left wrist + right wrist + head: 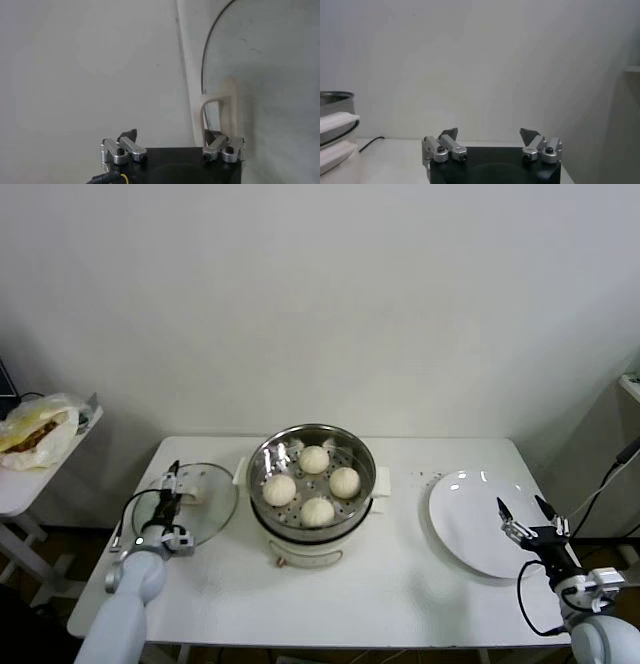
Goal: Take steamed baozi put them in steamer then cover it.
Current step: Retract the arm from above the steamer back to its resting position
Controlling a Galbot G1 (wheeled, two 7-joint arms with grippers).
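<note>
Four cream-white baozi (pixel 314 459) lie on the perforated tray inside the steel steamer (pixel 352 449) at the table's middle. The steamer is uncovered; its rim and cream handle show in the right wrist view (pixel 334 98). The glass cover (pixel 212 506) lies flat on the table to the steamer's left. My left gripper (pixel 168 489) is open over the cover. In the left wrist view the gripper (pixel 170 136) has the cover's cream bar handle (pixel 226 107) right beside one fingertip (pixel 212 136). My right gripper (pixel 520 504) is open and empty above the plate, also seen in its wrist view (pixel 489 134).
A flat white plate (pixel 465 529) lies at the table's right under my right gripper. A side table at far left holds a plastic bag of food (pixel 35 434). A dark cable (pixel 370 144) lies on the table near the steamer.
</note>
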